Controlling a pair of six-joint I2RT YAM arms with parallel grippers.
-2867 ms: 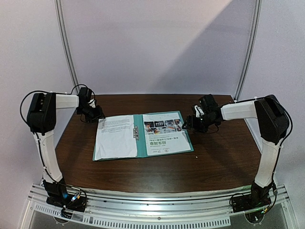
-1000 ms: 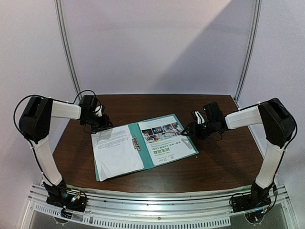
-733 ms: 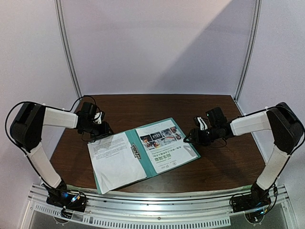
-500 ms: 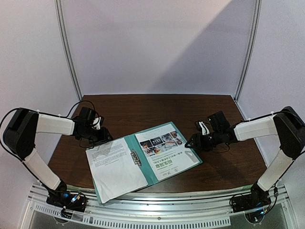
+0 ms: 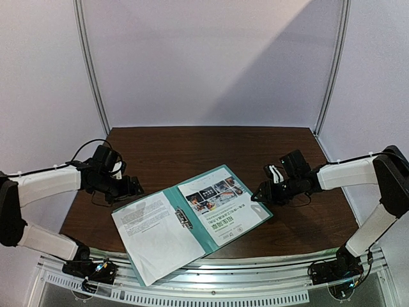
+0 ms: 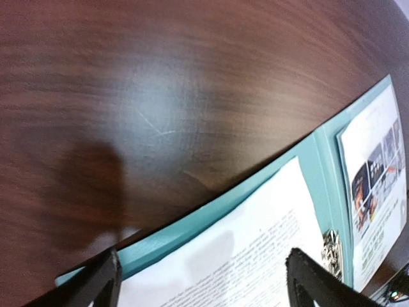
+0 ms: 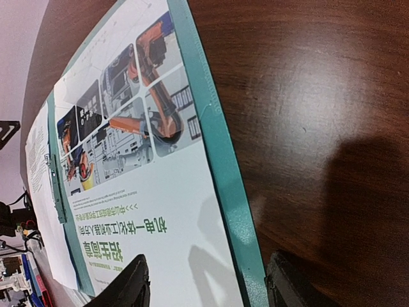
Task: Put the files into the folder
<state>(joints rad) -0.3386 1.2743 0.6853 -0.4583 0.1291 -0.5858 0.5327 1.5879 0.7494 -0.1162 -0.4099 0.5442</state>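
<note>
The teal folder (image 5: 197, 235) lies open and flat on the dark wooden tabletop (image 5: 192, 147), askew between the two arms, its near corner reaching past the tabletop's near edge. The left hand (image 5: 133, 187) sits low at the folder's far left corner. Seen from the left wrist, its fingers (image 6: 105, 281) are spread wide, neither gripping anything. The folder's teal border and the top of the plain white sheet (image 5: 153, 233) lie between them and just ahead, with bare wood beyond. The right hand (image 5: 257, 194) is down at the opposite side of the folder, its fingers (image 7: 124, 284) likewise parted and empty. The folder's right edge runs up between them, and the colour-photo sheet (image 5: 220, 204) spreads out ahead of the hand. The plain sheet covers the leaf nearest the left hand, and the colour sheet covers the leaf nearest the right hand. The small metal clip (image 5: 182, 217) sits on the spine between the two sheets, well apart from either hand. Whether any fingertip actually presses on the card cannot be told from these views.
</note>
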